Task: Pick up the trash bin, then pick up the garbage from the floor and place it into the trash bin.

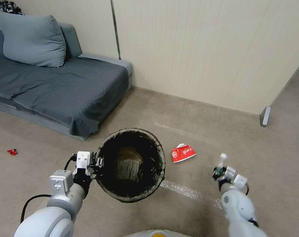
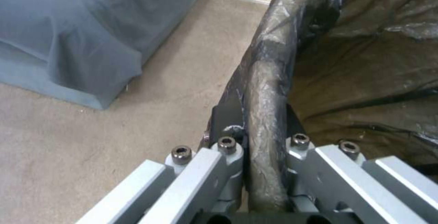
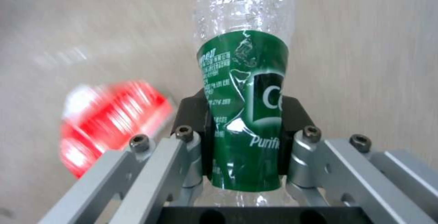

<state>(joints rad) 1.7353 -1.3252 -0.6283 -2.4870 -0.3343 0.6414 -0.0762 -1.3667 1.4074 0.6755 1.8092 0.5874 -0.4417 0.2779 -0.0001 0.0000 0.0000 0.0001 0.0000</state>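
The trash bin (image 1: 131,164), round and lined with a dark bag, hangs above the floor at centre. My left gripper (image 1: 96,164) is shut on its left rim (image 2: 267,114), one finger inside and one outside. My right gripper (image 1: 219,172) is to the right of the bin, shut on a clear bottle (image 3: 242,114) with a green label, a piece of the garbage. The bottle (image 1: 220,163) points up and away from the wrist. A crumpled red-and-white carton (image 1: 183,153) lies on the floor between the bin and my right gripper. Only the bag lining shows in the bin's bottom.
A grey sofa (image 1: 64,85) with a cushion stands at the left, close behind the bin. A small red scrap (image 1: 12,151) lies on the carpet at far left. A beige wall (image 1: 205,49) runs behind, with a grey post foot (image 1: 265,116) at its right end.
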